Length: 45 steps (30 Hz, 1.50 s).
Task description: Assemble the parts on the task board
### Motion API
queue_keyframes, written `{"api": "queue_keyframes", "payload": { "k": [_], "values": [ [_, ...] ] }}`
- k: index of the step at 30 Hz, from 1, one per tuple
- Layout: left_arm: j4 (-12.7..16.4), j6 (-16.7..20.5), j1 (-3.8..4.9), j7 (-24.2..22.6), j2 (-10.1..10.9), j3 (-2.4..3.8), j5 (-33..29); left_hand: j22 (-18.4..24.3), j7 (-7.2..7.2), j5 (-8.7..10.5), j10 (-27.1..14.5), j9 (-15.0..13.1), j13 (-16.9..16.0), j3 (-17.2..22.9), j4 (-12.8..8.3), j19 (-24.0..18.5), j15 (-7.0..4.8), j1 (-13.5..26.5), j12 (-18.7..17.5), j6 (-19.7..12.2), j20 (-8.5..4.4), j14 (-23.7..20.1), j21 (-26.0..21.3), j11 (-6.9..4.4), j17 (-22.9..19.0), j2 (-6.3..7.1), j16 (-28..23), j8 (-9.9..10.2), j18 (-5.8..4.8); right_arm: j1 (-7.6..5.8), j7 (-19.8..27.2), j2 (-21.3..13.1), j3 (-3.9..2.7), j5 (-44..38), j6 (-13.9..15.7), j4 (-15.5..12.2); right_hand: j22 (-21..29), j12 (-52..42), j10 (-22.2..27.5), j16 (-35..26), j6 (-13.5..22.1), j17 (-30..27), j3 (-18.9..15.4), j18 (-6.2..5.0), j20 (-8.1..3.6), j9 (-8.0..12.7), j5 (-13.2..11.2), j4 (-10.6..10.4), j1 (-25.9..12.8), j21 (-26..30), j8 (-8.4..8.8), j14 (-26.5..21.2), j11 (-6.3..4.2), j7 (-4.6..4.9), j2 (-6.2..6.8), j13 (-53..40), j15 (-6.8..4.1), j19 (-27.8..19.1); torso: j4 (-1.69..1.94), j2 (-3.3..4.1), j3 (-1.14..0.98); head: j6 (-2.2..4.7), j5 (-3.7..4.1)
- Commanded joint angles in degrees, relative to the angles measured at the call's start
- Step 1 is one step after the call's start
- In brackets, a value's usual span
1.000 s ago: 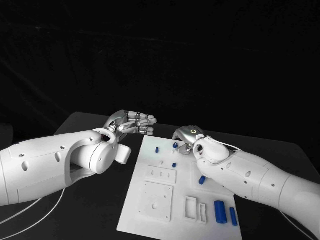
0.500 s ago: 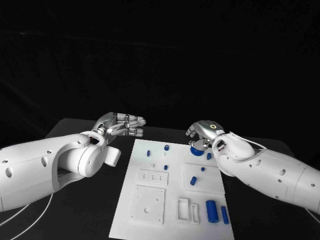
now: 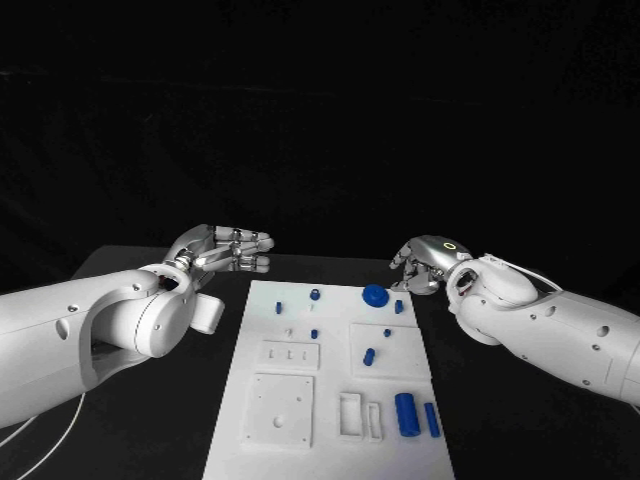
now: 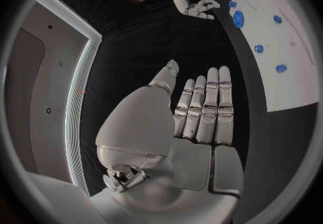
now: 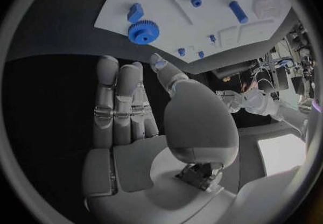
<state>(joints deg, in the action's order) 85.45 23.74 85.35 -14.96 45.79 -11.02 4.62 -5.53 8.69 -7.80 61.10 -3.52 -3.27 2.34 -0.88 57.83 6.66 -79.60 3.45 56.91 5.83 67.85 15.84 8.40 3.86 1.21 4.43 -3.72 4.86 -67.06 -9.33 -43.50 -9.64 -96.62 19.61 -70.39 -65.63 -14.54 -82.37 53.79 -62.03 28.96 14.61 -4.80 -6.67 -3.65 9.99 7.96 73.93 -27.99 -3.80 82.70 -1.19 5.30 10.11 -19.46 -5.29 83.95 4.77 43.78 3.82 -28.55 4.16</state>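
Head view: white task board (image 3: 299, 400), blue parts (image 3: 404, 413).

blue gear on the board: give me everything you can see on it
The blue gear is a small toothed wheel with a raised round hub, matte and plastic-looking. It lies flat on the task board near its far edge, on the right hand's side. The right wrist view shows its teeth plainly. Nothing touches it; the right hand holds nothing and sits just off the board beside it.

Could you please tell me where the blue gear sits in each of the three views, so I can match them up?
Head view: blue gear at the task board's far end, near the right hand.
Left wrist view: gear on the board, to the right of the right hand.
Right wrist view: gear at the board's corner.
Shared landmark: the white board.
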Motion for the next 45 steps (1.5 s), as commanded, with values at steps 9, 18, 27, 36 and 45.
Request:
{"api": "queue_keyframes", "payload": {
  "k": [9, 18, 27, 36, 45],
  "values": [
    [0.0, -1.2, 0.1, -0.3, -0.1, -0.04, 0.2, 0.1, 0.16, 0.39, -0.1, -0.1, -0.1, 0.0, 0.0, -0.5, -0.02, 0.0, 0.0, 0.0, -0.04, -0.2, 0.2, -0.09, 0.0, 0.42, -0.3, -0.1, -0.35, 0.25, 2.5, 3.5, -0.07, 5.0, -5.4, 5.9, -9.7, -39.9, 9.0, 5.5, 2.0, 12.7, -6.3, 0.18, 0.66, 0.0, 2.3, -2.8, 0.6, -13.8, 0.17, -1.3, 0.64, 0.47, -1.65, -42.6, 0.51, 2.8, 0.21, 0.7, -0.57, 0.2, 0.93],
    [-0.2, -1.3, 0.1, -0.3, -0.2, -0.04, 0.3, 0.1, 0.18, 0.38, -0.2, -0.1, 0.0, 0.0, 0.0, -0.5, 0.0, 0.0, 0.0, 0.0, -0.03, -0.2, 0.3, -0.07, 0.0, 0.37, -0.3, -0.1, -0.36, 0.6, 3.1, 6.2, -0.07, 5.8, -6.2, 9.9, -13.7, -47.3, 7.3, 7.3, 2.4, 20.7, -6.1, -0.05, 1.0, 0.0, 2.8, -4.1, 1.0, -17.3, 0.22, -0.6, 0.82, 0.56, -1.34, -48.7, 0.83, 3.0, 0.55, 1.17, -0.8, 0.55, 1.11],
    [-0.1, -1.4, 0.1, -0.3, -0.2, -0.01, 0.5, 0.1, 0.18, 0.38, -0.2, -0.1, 0.0, 0.0, 0.0, -0.5, 0.0, 0.0, 0.0, 0.0, -0.03, -0.2, 0.3, -0.07, 0.0, 0.37, -0.3, -0.1, -0.36, 0.67, 3.2, 7.6, -0.07, 6.2, -5.6, 11.6, -14.5, -48.3, 7.0, 7.7, 2.3, 22.0, -5.9, 0.02, 1.02, 0.1, 3.1, -4.2, 0.8, -18.2, 0.24, -0.4, 0.85, 0.56, -1.49, -49.4, 0.86, 3.1, 0.64, 1.26, -0.83, 0.61, 1.05],
    [-0.2, -1.4, 0.1, -0.2, -0.3, 0.02, 0.6, 0.2, 0.18, 0.38, -0.2, -0.1, 0.0, 0.0, 0.0, -0.5, 0.0, 0.0, 0.0, 0.0, -0.03, -0.2, 0.3, -0.06, 0.0, 0.37, -0.3, -0.1, -0.36, 0.67, 2.9, 7.9, -0.08, 6.1, -5.2, 12.1, -14.8, -48.5, 6.9, 8.1, 2.3, 22.7, -5.5, 0.06, 1.1, 0.1, 3.2, -4.1, 0.8, -18.9, 0.23, -0.3, 0.94, 0.66, -1.47, -49.6, 0.95, 3.2, 0.57, 1.26, -0.81, 0.57, 0.99],
    [-0.2, -1.5, 0.11, -0.1, -0.3, 0.06, 0.7, 0.2, 0.19, 0.39, -0.2, -0.1, 0.0, 0.0, 0.1, -0.6, 0.01, 0.0, 0.0, 0.0, -0.02, -0.2, 0.3, -0.06, 0.0, 0.36, -0.3, -0.1, -0.36, 0.67, 2.9, 8.3, -0.08, 6.0, -5.7, 12.6, -14.9, -48.6, 7.0, 8.3, 3.0, 23.3, -5.8, 0.08, 1.15, 0.1, 3.7, -4.4, 0.5, -19.5, 0.22, -0.3, 1.04, 0.78, -1.34, -49.7, 1.02, 3.1, 0.67, 1.27, -0.77, 0.49, 1.07]
  ]
}}
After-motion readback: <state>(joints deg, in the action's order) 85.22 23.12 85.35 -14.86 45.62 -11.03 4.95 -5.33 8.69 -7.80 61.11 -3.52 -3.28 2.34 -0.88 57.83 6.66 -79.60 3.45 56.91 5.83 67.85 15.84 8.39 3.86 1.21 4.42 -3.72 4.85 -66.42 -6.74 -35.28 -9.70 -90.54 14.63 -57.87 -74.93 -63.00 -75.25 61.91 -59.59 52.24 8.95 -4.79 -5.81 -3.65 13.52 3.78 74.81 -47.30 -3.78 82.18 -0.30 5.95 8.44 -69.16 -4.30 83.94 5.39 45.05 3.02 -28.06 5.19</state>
